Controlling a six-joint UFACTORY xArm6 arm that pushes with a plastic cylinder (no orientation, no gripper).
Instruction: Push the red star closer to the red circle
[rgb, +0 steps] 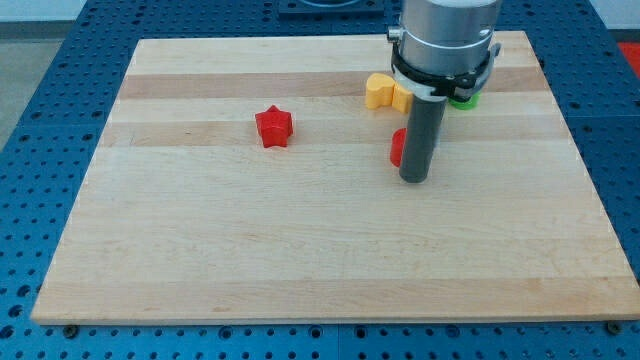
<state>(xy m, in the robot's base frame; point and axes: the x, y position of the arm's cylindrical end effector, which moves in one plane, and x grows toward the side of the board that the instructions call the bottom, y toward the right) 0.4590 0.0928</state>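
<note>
The red star (273, 128) lies on the wooden board (300, 250), left of centre in the upper half. The red circle (397, 146) is to its right, mostly hidden behind my rod; only its left edge shows. My tip (414, 179) rests on the board just below and right of the red circle, close to it or touching it. The star is well to the left of my tip, with open board between them.
A yellow block (385, 92) lies above the red circle, partly hidden by the arm. A green block (463, 99) peeks out at the arm's right side. Blue perforated table surrounds the board.
</note>
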